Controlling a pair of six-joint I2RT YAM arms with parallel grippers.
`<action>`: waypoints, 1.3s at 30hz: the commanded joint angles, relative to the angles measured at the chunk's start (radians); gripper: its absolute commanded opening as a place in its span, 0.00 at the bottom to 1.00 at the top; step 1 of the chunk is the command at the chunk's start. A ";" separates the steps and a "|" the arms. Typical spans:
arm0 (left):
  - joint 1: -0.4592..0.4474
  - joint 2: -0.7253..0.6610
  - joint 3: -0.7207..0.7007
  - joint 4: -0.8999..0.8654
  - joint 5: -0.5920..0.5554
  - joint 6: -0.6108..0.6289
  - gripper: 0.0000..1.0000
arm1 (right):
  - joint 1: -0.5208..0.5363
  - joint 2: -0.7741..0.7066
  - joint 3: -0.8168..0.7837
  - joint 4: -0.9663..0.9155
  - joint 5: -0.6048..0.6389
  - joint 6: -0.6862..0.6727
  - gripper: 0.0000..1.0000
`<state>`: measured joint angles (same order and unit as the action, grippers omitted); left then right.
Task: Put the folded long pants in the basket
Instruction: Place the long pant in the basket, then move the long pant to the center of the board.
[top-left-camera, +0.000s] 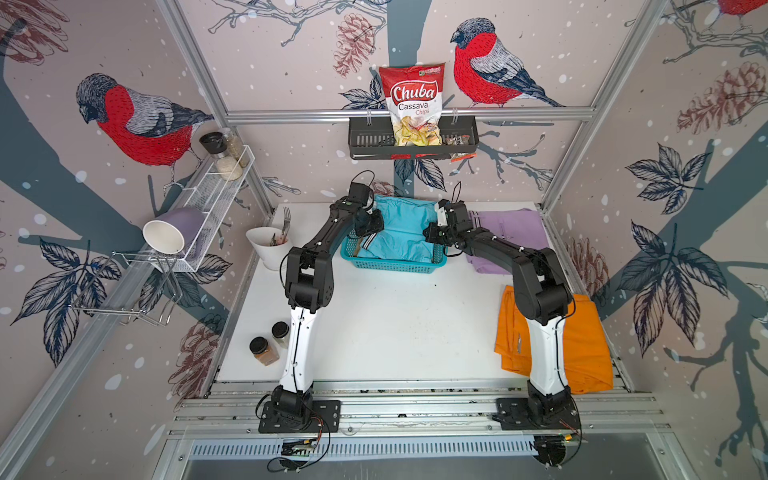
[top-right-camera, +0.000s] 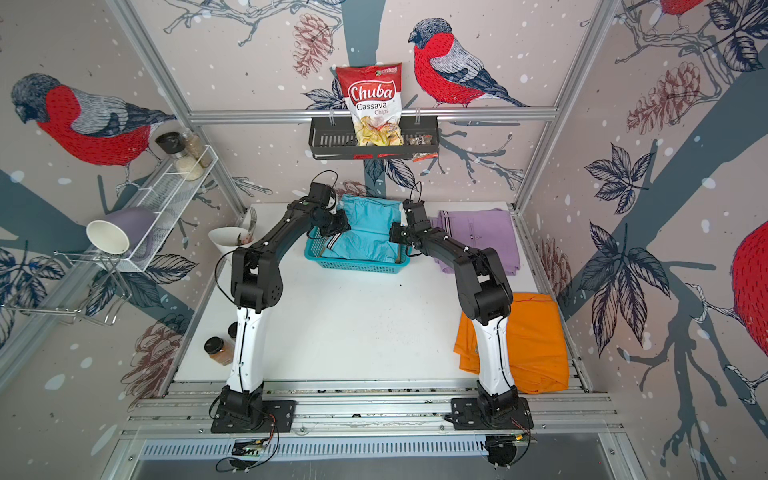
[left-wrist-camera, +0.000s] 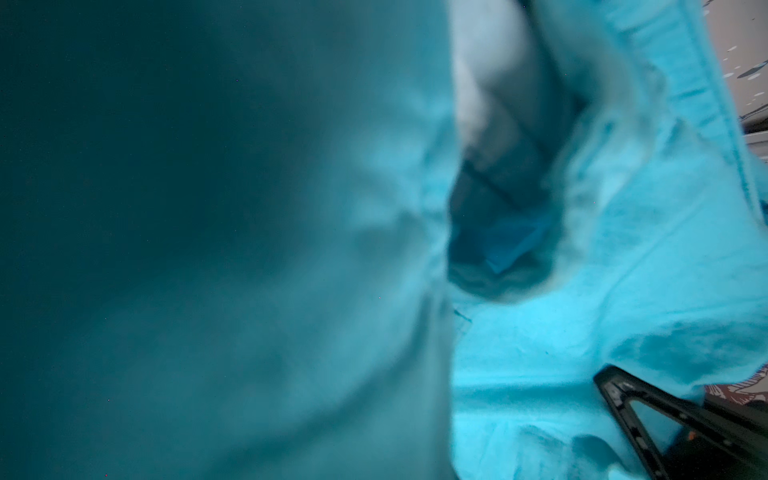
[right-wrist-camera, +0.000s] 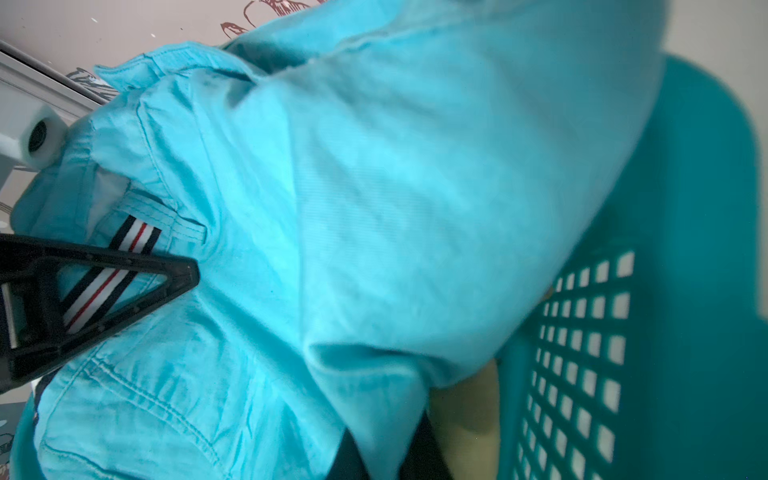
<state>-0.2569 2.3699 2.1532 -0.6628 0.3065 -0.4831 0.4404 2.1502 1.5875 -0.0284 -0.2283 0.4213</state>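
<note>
Clamped at opposite sides by the left tool (top-left-camera: 371, 224) and right tool (top-left-camera: 431, 234), the blue pants (top-left-camera: 402, 228) overrun the far rim of the basket (top-left-camera: 392, 266) below.

sky-blue pants (top-left-camera: 405, 228): bunched, partly in turquoise basket (top-left-camera: 390, 266) | lilac pants (top-left-camera: 511, 232): flat beside | orange pants (top-left-camera: 590, 345): front right

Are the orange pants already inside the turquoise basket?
No, the orange pants lie on the white table, well apart from the turquoise basket.
</note>
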 joint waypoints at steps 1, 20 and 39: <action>0.013 0.002 0.007 -0.019 -0.072 -0.014 0.06 | -0.001 -0.024 -0.030 -0.091 0.102 -0.015 0.00; 0.019 0.092 0.013 -0.055 -0.101 -0.059 0.02 | -0.005 0.044 -0.093 -0.059 0.118 0.008 0.00; -0.114 -0.458 -0.315 0.006 -0.282 -0.159 0.96 | 0.042 -0.364 -0.192 -0.059 0.255 -0.032 0.83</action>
<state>-0.3412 1.9564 1.8645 -0.6197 0.0620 -0.6033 0.4816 1.8656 1.4612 -0.0841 -0.0467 0.4141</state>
